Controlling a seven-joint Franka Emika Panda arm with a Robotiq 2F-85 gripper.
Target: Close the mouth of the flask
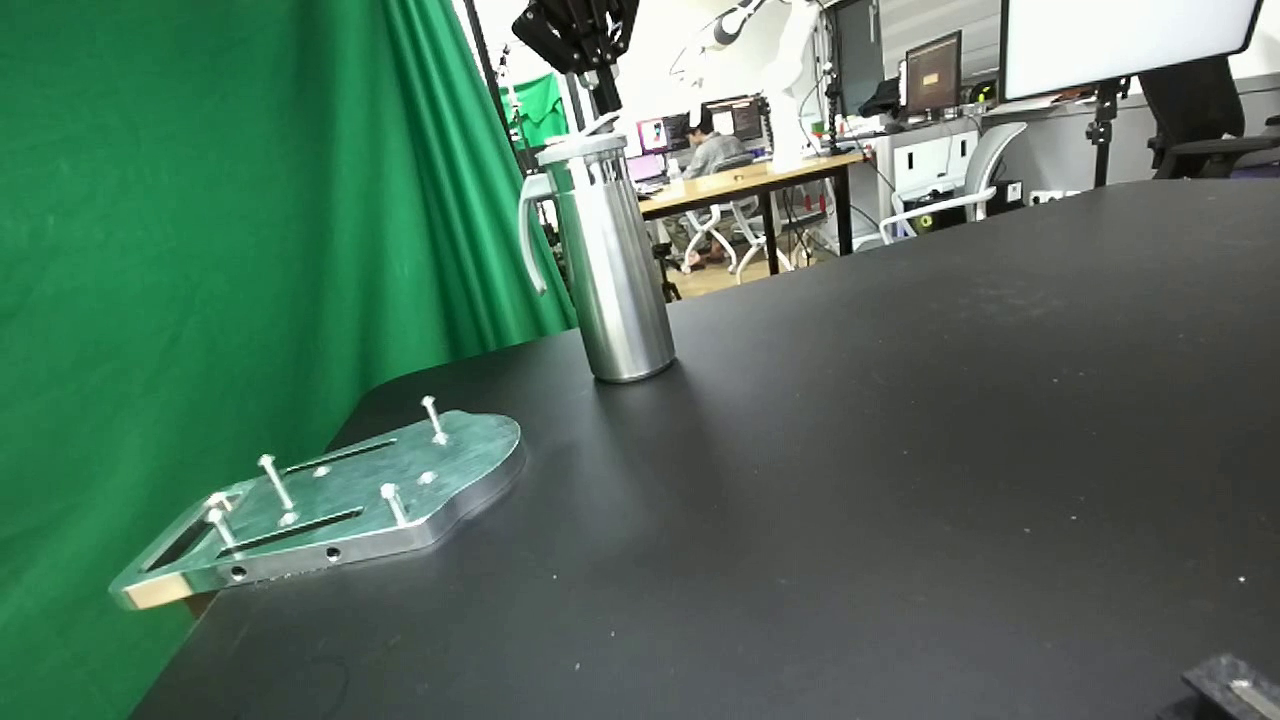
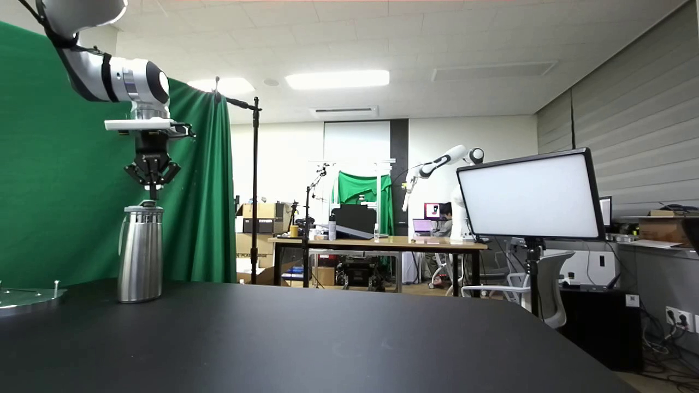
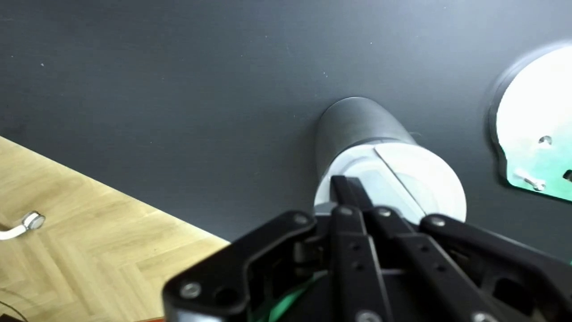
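Note:
The silver flask stands upright near the table edge in both exterior views. Its handle points to the left. The white lid is on top, and a small flap on it is tilted up. In the wrist view the round lid has a dark seam across it. My gripper is shut with its fingertips together and nothing visible between them. It points down at the lid in both exterior views. I cannot tell whether the fingertips touch the flap.
A green-tinted metal plate with upright bolts lies on the black table beside the flask, overhanging the edge. A green curtain hangs behind. A dark object is at the near corner. The table edge runs close to the flask.

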